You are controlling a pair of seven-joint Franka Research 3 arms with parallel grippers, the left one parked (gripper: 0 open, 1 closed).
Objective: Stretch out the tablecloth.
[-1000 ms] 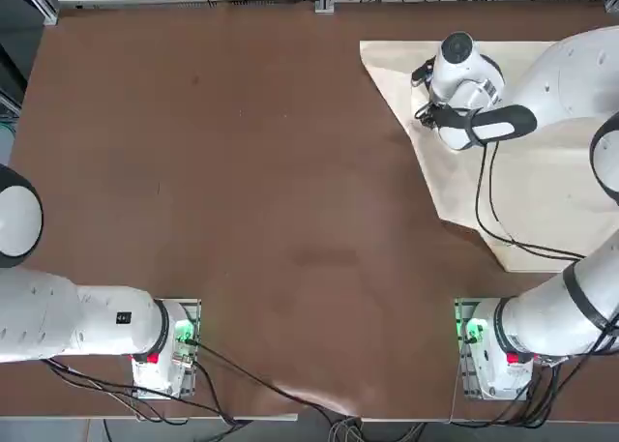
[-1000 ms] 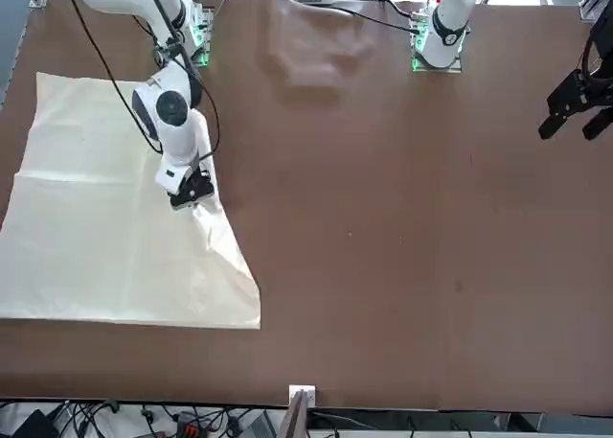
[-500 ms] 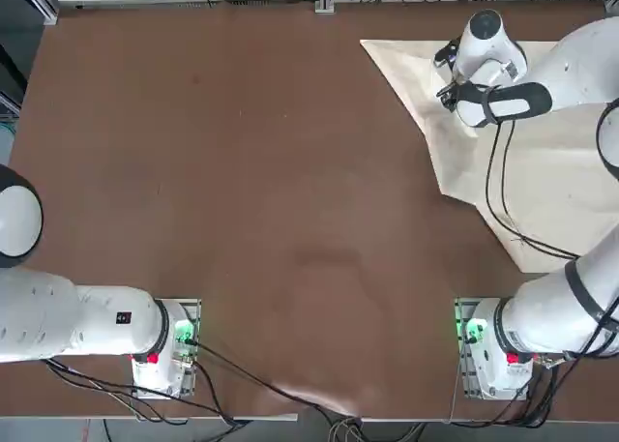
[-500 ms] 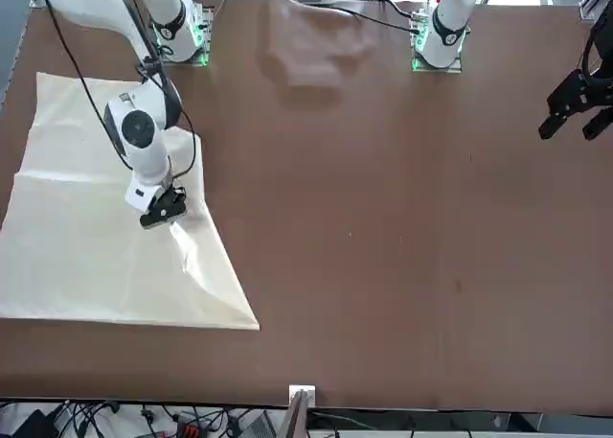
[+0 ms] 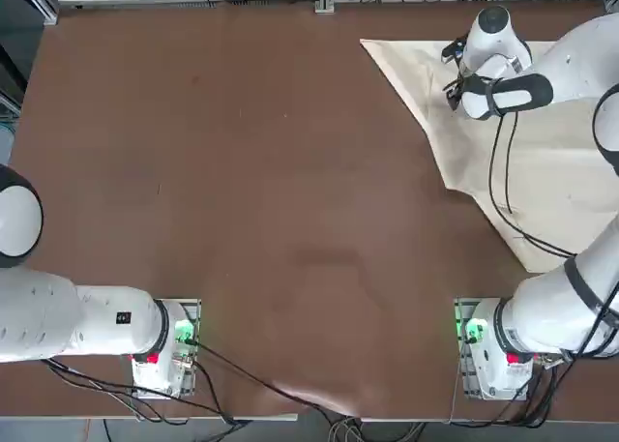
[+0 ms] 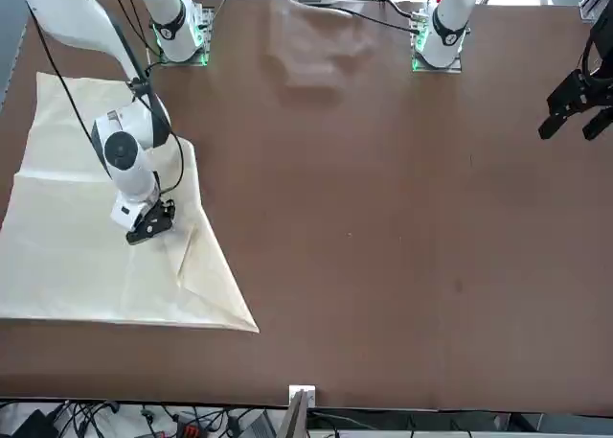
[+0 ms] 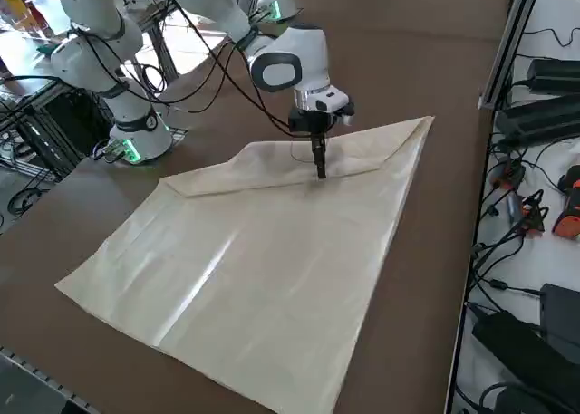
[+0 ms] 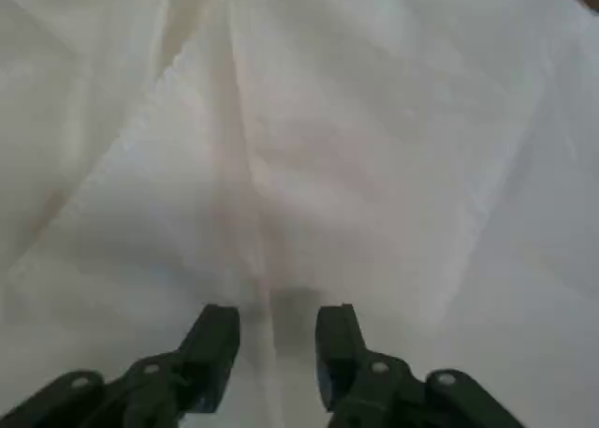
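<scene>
Right now my right fingers point down, parted with a small gap and grasping nothing, the tablecloth directly beneath their tips. A soft ridge of cloth runs between them. Beyond them a folded-over flap lies on the cloth, all resting on the brown desk.

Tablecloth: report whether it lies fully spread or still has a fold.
Still folded. The tablecloth has one corner flap doubled over onto itself beside the right gripper, whose fingers stand apart just above it.
</scene>
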